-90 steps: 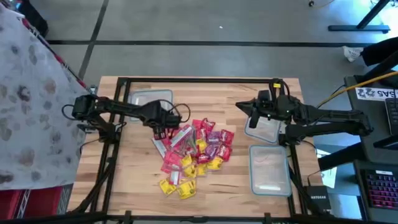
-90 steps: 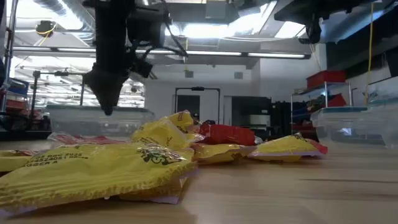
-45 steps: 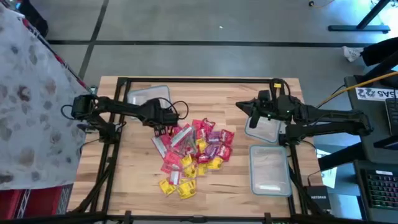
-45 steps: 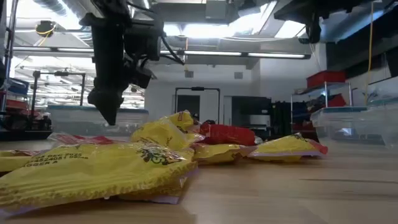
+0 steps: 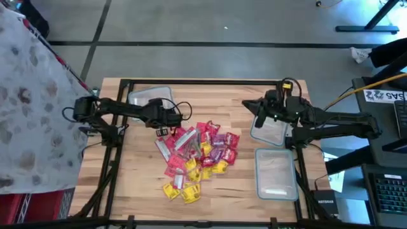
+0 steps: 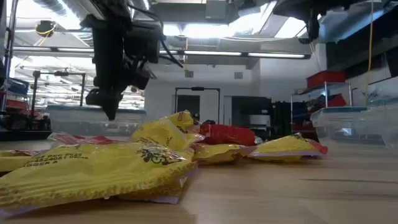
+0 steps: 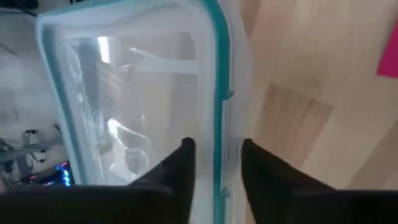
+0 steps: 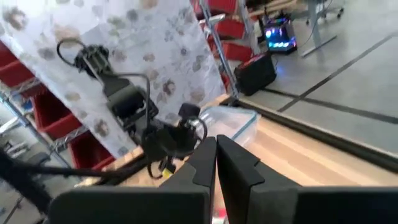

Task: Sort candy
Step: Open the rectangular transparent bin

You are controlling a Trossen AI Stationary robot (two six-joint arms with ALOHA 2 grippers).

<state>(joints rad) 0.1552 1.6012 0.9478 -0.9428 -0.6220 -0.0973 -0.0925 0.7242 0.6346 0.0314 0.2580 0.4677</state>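
Observation:
The candy (image 5: 197, 152) lies in a heap of red, pink, yellow and purple wrapped pieces on the middle of the wooden table, and yellow pieces (image 6: 93, 171) fill the front of the low view. My left gripper (image 5: 163, 126) is open just off the heap's far left side, holding nothing. In the left wrist view my left gripper (image 7: 216, 148) has one finger on each side of the teal rim (image 7: 217, 93) of a clear container (image 5: 147, 98). My right gripper (image 5: 254, 111) is shut and empty over the far end of another clear container (image 5: 270, 131).
A third clear container (image 5: 275, 173) lies at the near right. Black frame rails (image 5: 203, 81) run along the table's edges. Bare wood shows in front of the heap and between the heap and the right containers.
My left gripper has gone from the heap's far left edge toward the table's far left, to the rim of the far-left container. The candy has not moved, but the far-left container has shifted and turned a little.

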